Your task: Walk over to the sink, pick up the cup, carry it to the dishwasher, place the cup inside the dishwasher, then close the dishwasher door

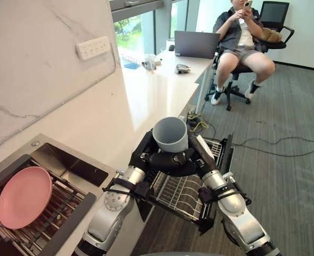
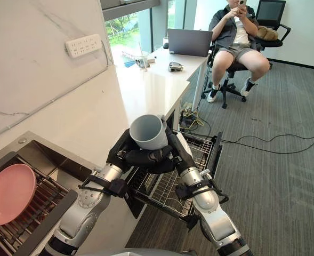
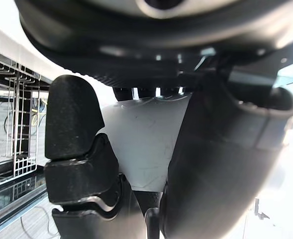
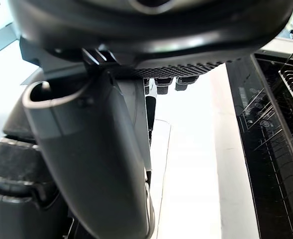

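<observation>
I have the grey cup (image 1: 170, 134) upright and mouth up, held in the air just above the pulled-out dishwasher rack (image 1: 180, 194), over the rack's edge nearest the white tabletop (image 1: 146, 93). My left robot hand (image 1: 144, 152) has its fingers curled round the cup's lower body, with the open right robot hand beside it. Well off to the rack's left, a pink plate (image 1: 24, 196) leans in the sink.

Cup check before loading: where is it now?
Mid-frame in the eye views, the cup is clasped in the left hand, with the open right hand beside it, above the open dishwasher's rack.
</observation>
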Tool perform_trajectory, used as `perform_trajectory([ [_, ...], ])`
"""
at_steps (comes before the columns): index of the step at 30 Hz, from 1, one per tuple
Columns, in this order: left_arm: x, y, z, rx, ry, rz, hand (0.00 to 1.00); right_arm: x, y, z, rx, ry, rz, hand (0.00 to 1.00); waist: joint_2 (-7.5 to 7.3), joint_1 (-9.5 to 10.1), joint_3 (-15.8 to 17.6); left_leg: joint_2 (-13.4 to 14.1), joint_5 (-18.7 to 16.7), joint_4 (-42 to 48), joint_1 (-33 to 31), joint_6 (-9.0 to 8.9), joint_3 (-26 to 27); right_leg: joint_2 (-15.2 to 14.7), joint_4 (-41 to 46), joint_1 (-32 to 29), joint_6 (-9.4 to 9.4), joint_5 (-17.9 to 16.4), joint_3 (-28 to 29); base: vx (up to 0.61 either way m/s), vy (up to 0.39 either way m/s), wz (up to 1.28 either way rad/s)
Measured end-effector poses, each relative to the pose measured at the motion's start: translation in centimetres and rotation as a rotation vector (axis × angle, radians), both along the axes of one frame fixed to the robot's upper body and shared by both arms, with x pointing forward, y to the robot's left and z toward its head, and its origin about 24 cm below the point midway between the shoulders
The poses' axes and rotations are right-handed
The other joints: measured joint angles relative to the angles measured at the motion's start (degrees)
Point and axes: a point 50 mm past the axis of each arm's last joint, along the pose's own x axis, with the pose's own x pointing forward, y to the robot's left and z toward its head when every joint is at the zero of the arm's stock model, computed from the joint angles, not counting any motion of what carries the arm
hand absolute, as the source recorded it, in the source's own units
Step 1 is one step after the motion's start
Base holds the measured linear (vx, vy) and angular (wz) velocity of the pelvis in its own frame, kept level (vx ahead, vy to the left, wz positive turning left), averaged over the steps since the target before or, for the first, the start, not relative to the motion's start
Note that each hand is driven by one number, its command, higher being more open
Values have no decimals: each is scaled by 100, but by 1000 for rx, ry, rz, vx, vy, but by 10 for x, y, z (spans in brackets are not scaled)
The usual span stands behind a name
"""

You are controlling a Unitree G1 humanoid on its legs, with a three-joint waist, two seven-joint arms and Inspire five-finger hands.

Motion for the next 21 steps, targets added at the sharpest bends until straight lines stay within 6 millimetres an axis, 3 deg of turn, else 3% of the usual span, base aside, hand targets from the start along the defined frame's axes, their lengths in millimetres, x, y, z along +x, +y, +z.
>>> perform_trajectory([
  [21,1,1,-1,-9,1,42,0,-1,10,0,-27,-57,-108,100,1,8,1,-2,1,-24,15,-5,21,9,-23,2,0,1,47,0,0,0],
])
